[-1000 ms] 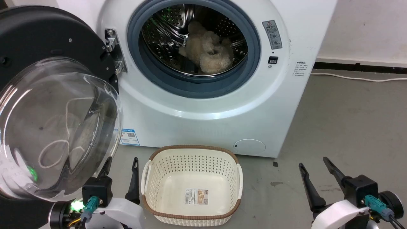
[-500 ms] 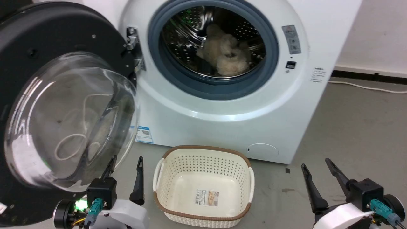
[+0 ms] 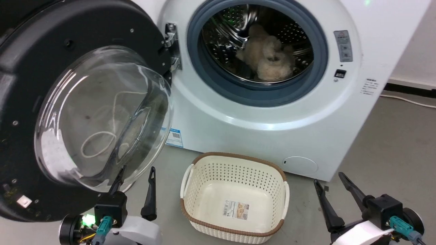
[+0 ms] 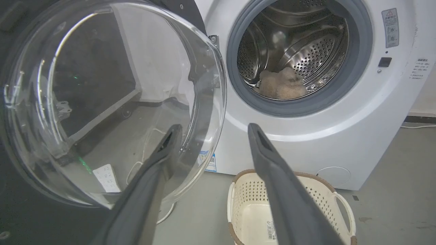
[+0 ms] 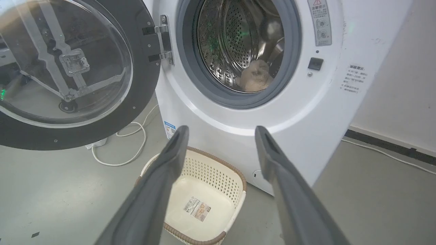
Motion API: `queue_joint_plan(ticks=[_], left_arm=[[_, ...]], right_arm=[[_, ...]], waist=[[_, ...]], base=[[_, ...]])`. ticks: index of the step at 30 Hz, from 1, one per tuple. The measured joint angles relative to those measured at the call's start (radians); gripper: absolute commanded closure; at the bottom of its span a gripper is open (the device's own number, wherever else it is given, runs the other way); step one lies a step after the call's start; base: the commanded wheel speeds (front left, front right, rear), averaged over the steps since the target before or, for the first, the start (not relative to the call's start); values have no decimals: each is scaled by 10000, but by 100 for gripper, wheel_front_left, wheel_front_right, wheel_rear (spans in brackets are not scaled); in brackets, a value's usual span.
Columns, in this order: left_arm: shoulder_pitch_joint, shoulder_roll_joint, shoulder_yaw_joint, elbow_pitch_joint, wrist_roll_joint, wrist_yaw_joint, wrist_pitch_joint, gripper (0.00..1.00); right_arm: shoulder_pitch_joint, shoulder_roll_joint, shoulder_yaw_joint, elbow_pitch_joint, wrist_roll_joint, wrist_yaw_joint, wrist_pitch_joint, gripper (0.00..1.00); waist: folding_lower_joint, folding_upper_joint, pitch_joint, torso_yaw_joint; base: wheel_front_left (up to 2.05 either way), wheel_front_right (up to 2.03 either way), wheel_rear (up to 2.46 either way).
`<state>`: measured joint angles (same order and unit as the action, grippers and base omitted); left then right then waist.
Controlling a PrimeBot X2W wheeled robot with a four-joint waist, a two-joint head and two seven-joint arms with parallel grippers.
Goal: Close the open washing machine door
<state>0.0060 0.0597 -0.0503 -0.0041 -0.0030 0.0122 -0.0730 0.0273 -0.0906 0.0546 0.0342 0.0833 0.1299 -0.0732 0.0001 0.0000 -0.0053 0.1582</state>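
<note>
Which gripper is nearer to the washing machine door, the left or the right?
Left. The left gripper is just below the glass bowl of the washing machine door. The right gripper is far on the other side, past the basket.

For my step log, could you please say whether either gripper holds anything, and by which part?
Nothing is held: the left gripper and the right gripper are open and empty, with the washing machine door ungripped.

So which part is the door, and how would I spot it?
Start at the white washing machine, its drum mouth open. Hinged at the mouth's left side and swung wide is the washing machine door: a big black ring around a bulging clear glass bowl. The grey rubber ring lining the mouth holds no glass.
</note>
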Motion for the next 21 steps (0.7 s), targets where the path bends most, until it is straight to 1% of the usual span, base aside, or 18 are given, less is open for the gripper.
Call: queue_joint_plan(ticks=[6,21], left_arm=[[85,21,-33,-134,2,203,-113,0],[221,165,-222,-276,2,420,-443,0]], right_arm=[[-48,-113,219,140,201,0,-111,0],[-166,-305,539,336,500,0,-451,0]], waist=[[0,0,50,280],[0,0,81,915]], base=[[0,0,0],[0,0,0]])
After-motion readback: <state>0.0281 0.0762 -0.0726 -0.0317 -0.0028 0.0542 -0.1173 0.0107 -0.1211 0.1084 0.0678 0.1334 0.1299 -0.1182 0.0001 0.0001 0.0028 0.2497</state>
